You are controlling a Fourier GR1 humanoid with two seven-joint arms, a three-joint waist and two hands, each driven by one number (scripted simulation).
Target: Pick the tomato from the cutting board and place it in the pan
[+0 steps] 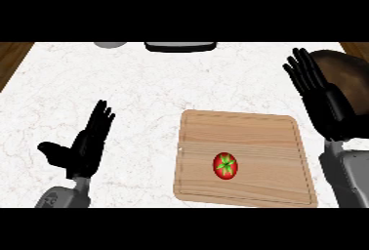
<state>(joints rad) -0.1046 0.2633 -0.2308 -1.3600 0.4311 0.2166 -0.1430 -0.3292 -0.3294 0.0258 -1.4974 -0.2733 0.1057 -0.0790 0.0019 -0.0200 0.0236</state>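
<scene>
1. Tomato (225, 165) sits on wooden cutting board (245, 132), untouched.
2. Right hand (320, 97), left hand (81, 152): both open, fingers straight, holding nothing.
3. Risk: round tomato could roll away if fingers close off-centre.

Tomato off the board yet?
No, the tomato lies on the board, near its lower middle.

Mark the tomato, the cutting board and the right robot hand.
tomato (225, 165): head view, green star on top.
cutting board (245, 131): head view, bare wood near its far edge.
right robot hand (326, 105): head view, its palm.
</scene>
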